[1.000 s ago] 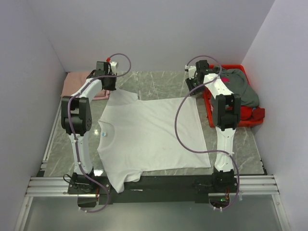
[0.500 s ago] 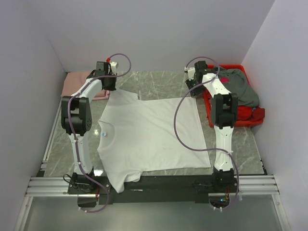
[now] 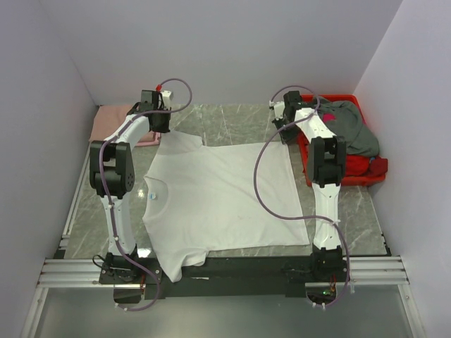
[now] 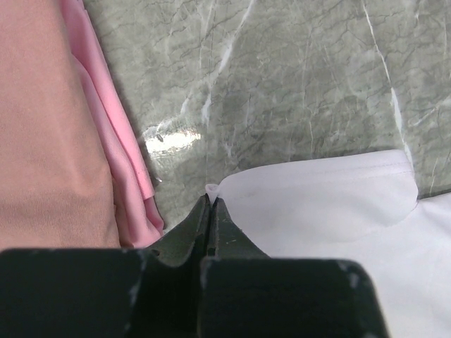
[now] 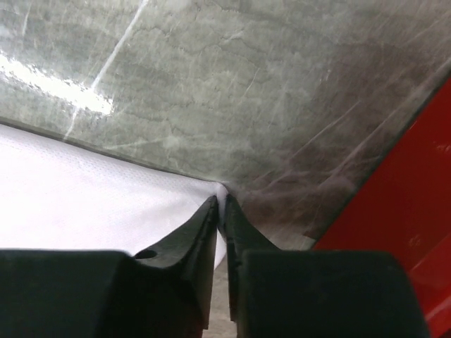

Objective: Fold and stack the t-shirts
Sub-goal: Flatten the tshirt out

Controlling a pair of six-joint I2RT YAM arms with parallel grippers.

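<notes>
A white t-shirt (image 3: 218, 197) lies spread flat on the marble table, neck to the left. My left gripper (image 3: 161, 127) is shut on the far sleeve corner of the white t-shirt (image 4: 317, 204); the cloth tip shows between the fingertips in the left wrist view. My right gripper (image 3: 283, 137) is shut on the far hem corner of the white t-shirt (image 5: 91, 190). A folded salmon-pink t-shirt (image 3: 116, 123) lies at the far left and also shows in the left wrist view (image 4: 49, 141). Grey (image 3: 349, 127) and red (image 3: 363, 165) t-shirts lie in the bin.
A red plastic bin (image 3: 310, 158) stands at the right, close beside my right gripper; its wall shows in the right wrist view (image 5: 409, 190). White walls enclose the table on three sides. The shirt's near edge hangs over the black front rail (image 3: 246, 264).
The right arm has lowered slightly at the hem corner. The left arm and the shirt look unchanged.
</notes>
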